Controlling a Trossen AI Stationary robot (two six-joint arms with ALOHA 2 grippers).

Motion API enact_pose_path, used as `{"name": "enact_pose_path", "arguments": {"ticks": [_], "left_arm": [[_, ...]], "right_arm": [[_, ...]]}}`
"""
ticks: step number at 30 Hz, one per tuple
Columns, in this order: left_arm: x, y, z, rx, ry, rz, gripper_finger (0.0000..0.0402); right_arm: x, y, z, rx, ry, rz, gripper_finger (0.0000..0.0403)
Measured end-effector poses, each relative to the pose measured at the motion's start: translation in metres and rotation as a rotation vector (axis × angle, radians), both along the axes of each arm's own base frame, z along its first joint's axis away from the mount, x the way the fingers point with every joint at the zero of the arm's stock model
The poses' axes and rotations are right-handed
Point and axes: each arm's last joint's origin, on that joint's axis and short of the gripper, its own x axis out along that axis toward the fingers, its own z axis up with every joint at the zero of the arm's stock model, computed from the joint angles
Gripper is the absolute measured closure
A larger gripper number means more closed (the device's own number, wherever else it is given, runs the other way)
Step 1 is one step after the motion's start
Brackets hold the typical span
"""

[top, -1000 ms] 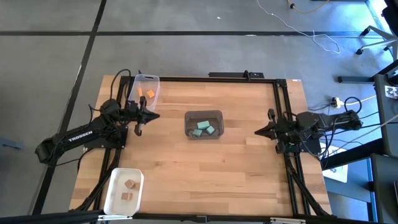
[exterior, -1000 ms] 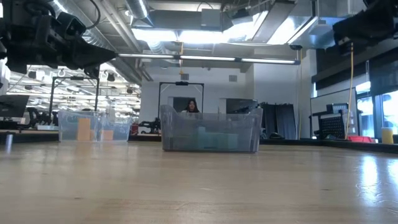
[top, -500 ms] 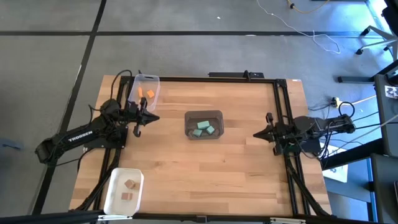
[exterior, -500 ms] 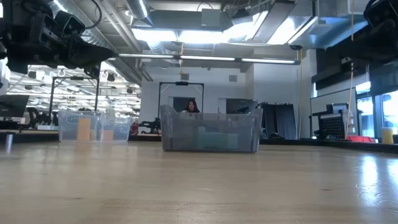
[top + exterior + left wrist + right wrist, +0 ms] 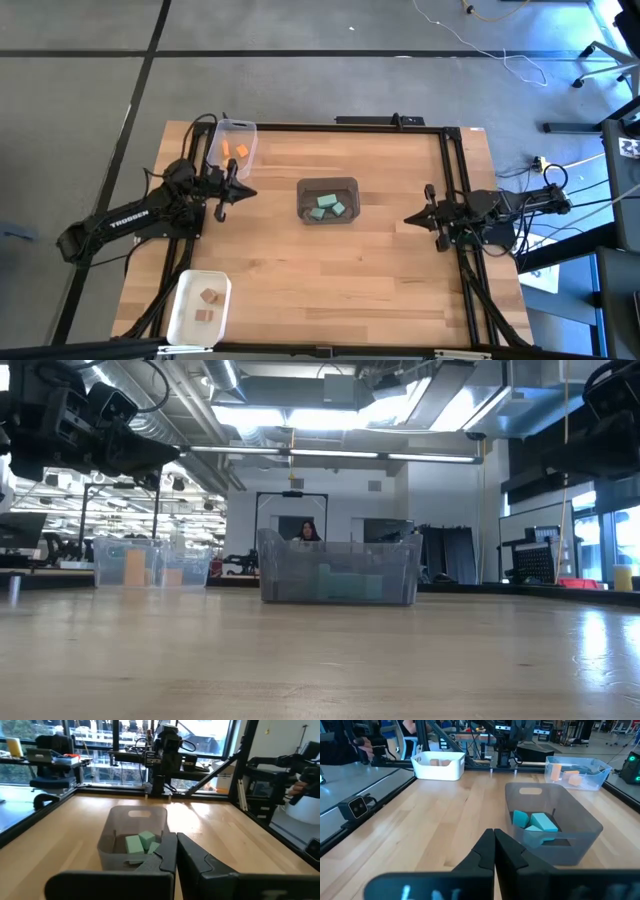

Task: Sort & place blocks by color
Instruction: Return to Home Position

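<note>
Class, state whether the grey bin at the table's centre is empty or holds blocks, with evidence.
Holds blocks: teal blocks lie inside the grey bin, visible from above.

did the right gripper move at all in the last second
Yes, slightly: in the low view the right gripper has come down over the table, closer to its top.

Open tabletop (image 5: 330,285) all around the grey bin (image 5: 302,200) (sole central obstacle)
</note>
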Motion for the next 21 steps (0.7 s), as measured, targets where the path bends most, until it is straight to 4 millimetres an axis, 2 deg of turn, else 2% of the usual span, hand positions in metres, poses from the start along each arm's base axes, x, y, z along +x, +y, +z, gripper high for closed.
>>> {"name": "enact_pose_path", "arguments": {"ticks": [12, 21], "left_arm": [[0.000, -0.004, -0.001, 0.007, 0.014, -0.137, 0.0401], [0.000, -0.004, -0.012, -0.009, 0.098, -0.130, 0.0401]], "right_arm": [[0.000, -0.001, 0.000, -0.024, -0.001, -0.015, 0.0403], [0.000, 0.000, 0.000, -0.024, 0.000, -0.014, 0.0398]]}}
